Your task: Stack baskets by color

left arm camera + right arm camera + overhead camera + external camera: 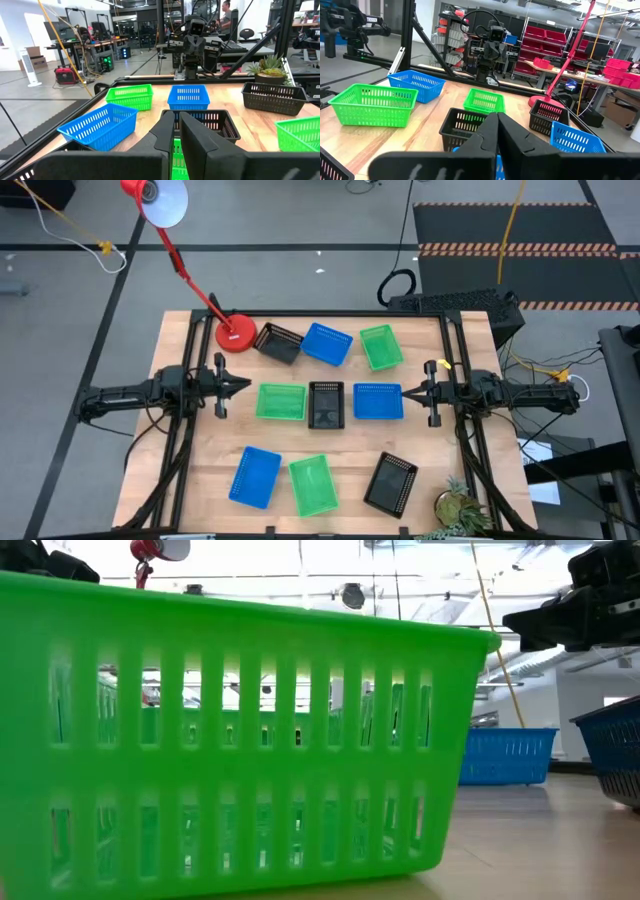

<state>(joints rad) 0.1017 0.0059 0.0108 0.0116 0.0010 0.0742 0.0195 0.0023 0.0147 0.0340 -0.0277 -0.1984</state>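
Observation:
Nine baskets rest on their bottoms on the wooden table in three rows. In the far row stand a black basket (279, 342), a blue one (327, 343) and a green one (381, 346). The middle row holds green (281, 401), black (326, 403) and blue (378, 401). Blue (255, 476), green (314, 485) and black (390, 482) form the near row. My left gripper (243, 385) hovers shut, level, left of the middle green basket. My right gripper (408, 392) hovers shut, level, right of the middle blue basket. Neither touches anything.
A red lamp base (236, 333) stands at the far left, its arm slanting up to the lamp head (160, 198). A potted plant (460, 508) sits at the near right corner. Black frame rails (175, 450) run along both table sides.

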